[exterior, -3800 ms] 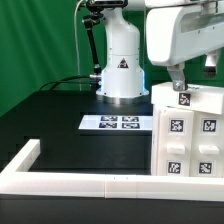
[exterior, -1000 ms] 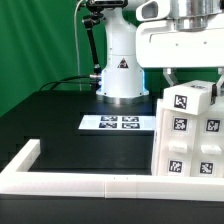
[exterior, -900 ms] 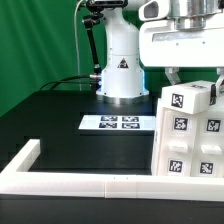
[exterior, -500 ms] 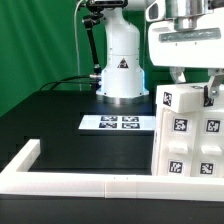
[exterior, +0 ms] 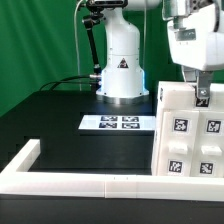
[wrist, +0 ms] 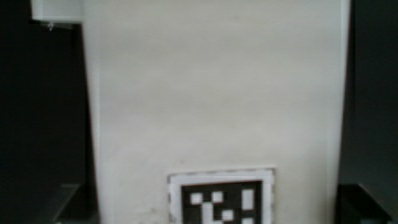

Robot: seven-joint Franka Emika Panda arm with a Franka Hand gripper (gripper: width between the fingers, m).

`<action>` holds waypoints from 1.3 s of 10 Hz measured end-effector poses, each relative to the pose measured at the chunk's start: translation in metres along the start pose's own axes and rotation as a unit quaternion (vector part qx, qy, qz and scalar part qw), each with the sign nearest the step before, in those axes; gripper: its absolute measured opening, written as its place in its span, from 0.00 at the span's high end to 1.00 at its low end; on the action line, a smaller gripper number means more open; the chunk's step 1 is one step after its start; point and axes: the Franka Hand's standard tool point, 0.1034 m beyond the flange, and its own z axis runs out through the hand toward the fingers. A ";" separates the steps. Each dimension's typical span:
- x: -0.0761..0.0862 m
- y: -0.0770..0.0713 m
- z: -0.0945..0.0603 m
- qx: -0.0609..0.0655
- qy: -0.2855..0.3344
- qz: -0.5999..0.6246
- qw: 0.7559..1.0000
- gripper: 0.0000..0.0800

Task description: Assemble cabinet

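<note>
The cabinet [exterior: 186, 140] is a white box with several black-and-white tags on its front, standing at the exterior view's right. Its top panel [exterior: 172, 96] lies on the box. My gripper [exterior: 201, 97] comes straight down onto that top panel near its middle, with a dark finger [exterior: 203, 99] against it. In the wrist view the white top panel [wrist: 214, 100] fills the frame between my jaws, and it carries a tag [wrist: 222, 200]. The jaws look shut on the panel. Only dark slivers of the fingers show at the panel's sides.
The marker board [exterior: 117, 123] lies flat on the black table in front of the robot base [exterior: 121, 70]. A long low white wall [exterior: 80, 183] runs along the front and turns back at the exterior view's left. A green backdrop stands behind.
My gripper has turned on the cabinet's top. The tagged top piece turned with it from tilted to level, and a tag on it still faces the exterior camera.
</note>
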 end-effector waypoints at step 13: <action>-0.011 -0.002 -0.018 0.008 -0.039 0.007 0.999 0.00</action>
